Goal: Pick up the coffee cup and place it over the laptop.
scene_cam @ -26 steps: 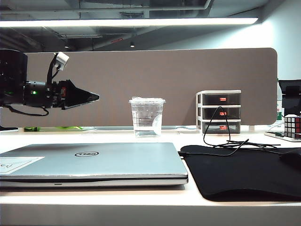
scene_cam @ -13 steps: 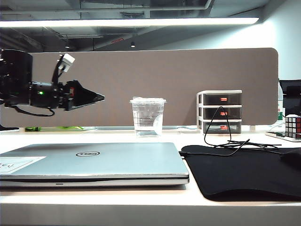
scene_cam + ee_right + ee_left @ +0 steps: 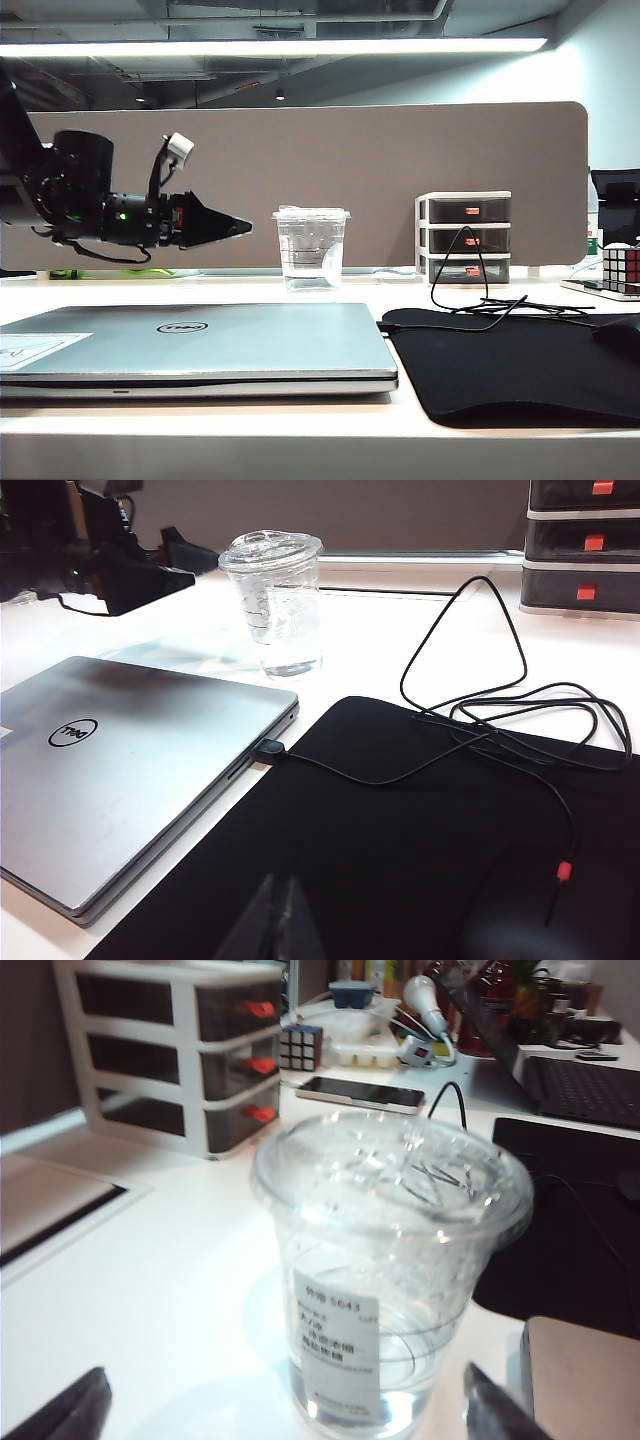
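Note:
The clear coffee cup (image 3: pixel 312 250) stands upright, lid on, on the white desk behind the shut silver laptop (image 3: pixel 200 345). My left gripper (image 3: pixel 243 227) hovers level above the laptop's far edge, a short gap left of the cup, pointing at it. In the left wrist view the coffee cup (image 3: pixel 390 1260) sits close ahead between the wide-apart fingertips (image 3: pixel 85 1405); the left gripper (image 3: pixel 285 1400) is open and touches nothing. A corner of the laptop (image 3: pixel 585 1380) shows beside the cup. My right gripper (image 3: pixel 280 915) is shut and empty, low over the black mat (image 3: pixel 400 860), with cup (image 3: pixel 275 600) and laptop (image 3: pixel 120 770) beyond it.
A black mat (image 3: pixel 510 365) with a looped black cable (image 3: pixel 470 290) lies right of the laptop. A small white drawer unit (image 3: pixel 465 238) stands behind the mat, a Rubik's cube (image 3: pixel 621 270) at the far right. A phone (image 3: pixel 365 1093) lies past the cup. A brown partition (image 3: pixel 400 160) backs the desk.
My left gripper has moved right and slightly down toward the cup, still open. Cup, laptop and the right arm have not moved.

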